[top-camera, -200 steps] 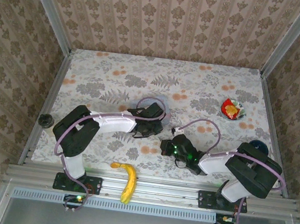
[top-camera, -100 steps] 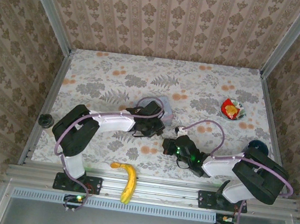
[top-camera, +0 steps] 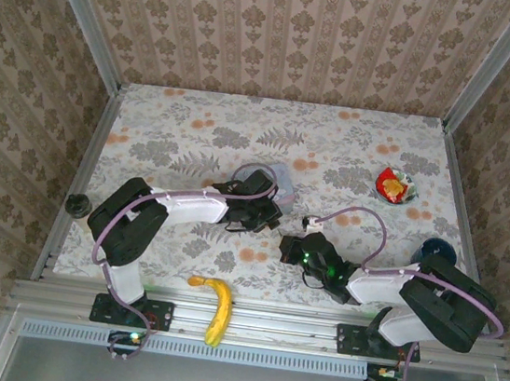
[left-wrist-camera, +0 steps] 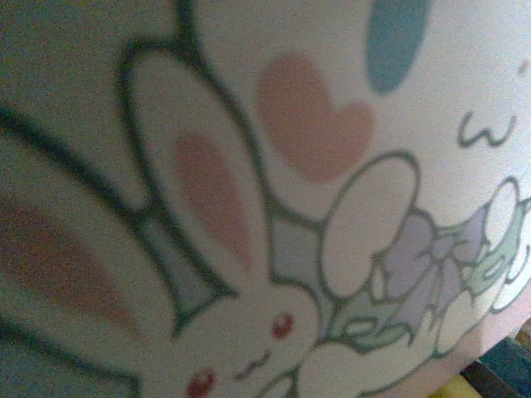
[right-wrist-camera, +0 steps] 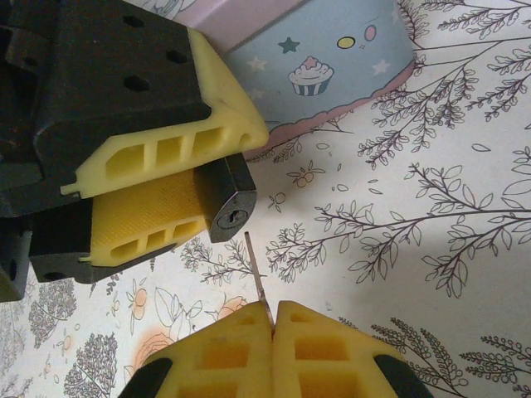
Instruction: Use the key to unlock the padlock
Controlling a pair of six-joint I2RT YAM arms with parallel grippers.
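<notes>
Right tool (right-wrist-camera: 272,315) rightward; tin (right-wrist-camera: 332,66) behind padlock (right-wrist-camera: 228,199)

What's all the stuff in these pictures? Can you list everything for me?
padlock: one, black, clamped in the left tool
key: one, thin silver blade, pinched in the right tool, pointing at the padlock's keyhole, not yet in
tin: one, pale blue with cartoon pictures, on the table just behind the padlock
banana: one, yellow, over the table's near edge by the left arm's base
bowl: one, small, red and yellow bits inside, far right of the table
round thing: one, dark blue, right edge
knob: one, black, left rail
table: one, flowery cloth
left tool: one, yellow fingers
right tool: one, yellow fingers
</notes>
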